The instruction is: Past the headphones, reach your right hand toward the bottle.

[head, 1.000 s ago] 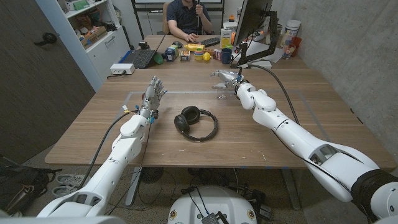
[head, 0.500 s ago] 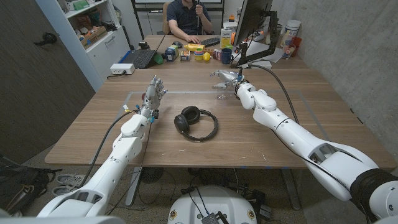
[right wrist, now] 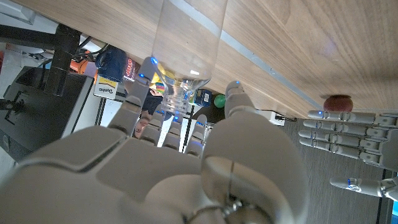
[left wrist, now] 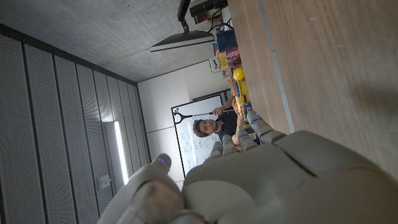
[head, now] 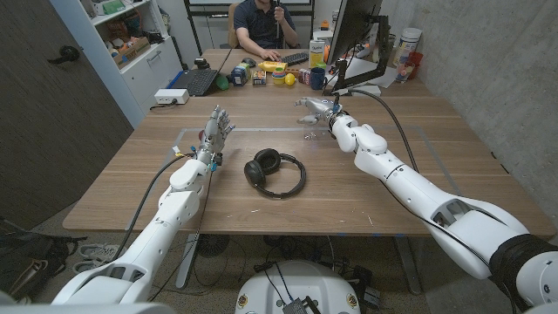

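1. The clear bottle (right wrist: 186,46) is hard to make out from the head view, where the right hand (head: 316,111) covers most of it; only a faint clear shape shows by the fingers.
2. In the right wrist view the bottle stands on the wooden table (head: 349,174), its body cut off by the picture's edge, its neck among the right hand's fingers (right wrist: 138,93).
3. Those fingers are spread to either side of the bottle's neck; I cannot tell whether any of them touch it, so the grip is unclear.
4. The bottle looks see-through; whether anything is in it cannot be told.
5. The left hand (head: 214,131) stands upright near the table's left side with its fingers apart, holding nothing.
6. The black headphones (head: 274,172) lie on the table between the two arms, nearer the robot than the right hand.
7. A small white box (right wrist: 107,88) past the bottle bears dark writing too small to read with certainty.
8. At the far end sit a laptop (head: 193,81), a monitor (head: 356,35) and small coloured items, with a seated person (head: 266,24) behind them.
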Robot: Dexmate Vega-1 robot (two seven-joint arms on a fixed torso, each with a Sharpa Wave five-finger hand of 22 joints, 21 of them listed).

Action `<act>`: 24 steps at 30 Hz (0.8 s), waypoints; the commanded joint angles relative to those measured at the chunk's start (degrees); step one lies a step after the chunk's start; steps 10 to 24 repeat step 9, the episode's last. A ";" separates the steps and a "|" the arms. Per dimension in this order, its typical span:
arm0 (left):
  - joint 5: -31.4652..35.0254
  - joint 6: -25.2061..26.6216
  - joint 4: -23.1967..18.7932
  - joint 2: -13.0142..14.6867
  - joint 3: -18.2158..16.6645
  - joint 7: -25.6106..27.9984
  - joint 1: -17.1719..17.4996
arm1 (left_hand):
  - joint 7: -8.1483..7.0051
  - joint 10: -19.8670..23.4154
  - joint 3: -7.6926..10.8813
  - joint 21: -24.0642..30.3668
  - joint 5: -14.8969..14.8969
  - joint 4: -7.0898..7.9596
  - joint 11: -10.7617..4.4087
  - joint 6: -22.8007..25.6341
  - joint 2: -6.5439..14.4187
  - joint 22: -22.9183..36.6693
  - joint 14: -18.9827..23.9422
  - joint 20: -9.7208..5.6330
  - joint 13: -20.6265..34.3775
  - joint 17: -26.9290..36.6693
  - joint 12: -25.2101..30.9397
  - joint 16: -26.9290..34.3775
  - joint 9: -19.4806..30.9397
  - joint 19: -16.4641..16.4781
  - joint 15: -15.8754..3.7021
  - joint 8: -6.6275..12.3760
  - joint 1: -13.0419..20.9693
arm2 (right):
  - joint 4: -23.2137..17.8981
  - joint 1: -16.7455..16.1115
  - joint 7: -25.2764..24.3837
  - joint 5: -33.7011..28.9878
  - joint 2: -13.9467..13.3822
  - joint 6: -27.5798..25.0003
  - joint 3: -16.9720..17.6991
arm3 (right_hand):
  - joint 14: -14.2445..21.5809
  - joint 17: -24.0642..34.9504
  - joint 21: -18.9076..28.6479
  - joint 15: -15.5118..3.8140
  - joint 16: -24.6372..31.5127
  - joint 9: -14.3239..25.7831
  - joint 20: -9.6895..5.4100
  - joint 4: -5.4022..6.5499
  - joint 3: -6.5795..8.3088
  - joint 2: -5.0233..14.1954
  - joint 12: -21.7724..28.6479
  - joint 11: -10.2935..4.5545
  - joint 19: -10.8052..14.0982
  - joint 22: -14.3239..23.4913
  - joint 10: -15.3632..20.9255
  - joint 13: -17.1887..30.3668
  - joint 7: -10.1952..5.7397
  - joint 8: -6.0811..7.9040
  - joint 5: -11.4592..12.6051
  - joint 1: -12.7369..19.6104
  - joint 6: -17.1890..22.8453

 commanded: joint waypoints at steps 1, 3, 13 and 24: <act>-0.05 -0.21 1.19 -0.20 0.19 -0.38 -0.84 | 0.20 -0.41 -0.25 -0.03 0.38 0.11 0.19 -0.59 5.14 0.34 -0.29 0.20 0.33 0.28 0.41 0.10 0.33 0.24 0.24 0.31 -0.40 | 0.38 0.32 0.03 -0.01 0.16 0.32 -0.07 | 0.46 0.18 0.49 -0.60 -0.35 0.24 -0.53 0.16 0.26 -0.24 -0.17 -0.11 0.19 0.14 0.53 0.10 -0.05 -0.31 0.44 0.85 0.49; -0.04 -0.28 1.36 -0.21 0.23 -0.51 -0.93 | 0.22 -0.43 -0.27 -0.04 0.39 0.11 0.14 -0.59 5.15 0.34 -0.29 0.19 0.33 0.28 0.40 0.10 0.33 0.24 0.24 0.31 -0.40 | 0.48 0.37 -0.14 -0.19 0.19 0.25 -0.14 | 0.53 0.18 0.51 -0.66 -0.38 0.25 -0.67 0.16 0.28 -0.24 -0.19 -0.11 0.13 0.16 0.56 0.11 0.00 -0.32 0.45 0.93 0.55; 0.01 -0.42 1.62 -0.29 0.26 -0.49 -1.09 | 0.21 -0.45 -0.34 -0.10 0.42 0.12 0.18 -0.59 5.17 0.34 -0.29 0.20 0.33 0.28 0.39 0.09 0.33 0.27 0.24 0.31 -0.40 | 0.67 0.52 -0.25 -0.28 0.29 0.35 -0.21 | 0.66 0.19 0.56 -0.79 -0.49 0.25 -0.96 0.22 0.31 -0.24 -0.26 -0.22 -0.05 0.21 0.65 0.12 0.14 -0.34 0.45 1.08 0.71; 0.01 -0.42 1.62 -0.29 0.26 -0.49 -1.09 | 0.21 -0.45 -0.34 -0.10 0.42 0.12 0.18 -0.59 5.17 0.34 -0.29 0.20 0.33 0.28 0.39 0.09 0.33 0.27 0.24 0.31 -0.40 | 0.67 0.52 -0.25 -0.28 0.29 0.35 -0.21 | 0.66 0.19 0.56 -0.79 -0.49 0.25 -0.96 0.22 0.31 -0.24 -0.26 -0.22 -0.05 0.21 0.65 0.12 0.14 -0.34 0.45 1.08 0.71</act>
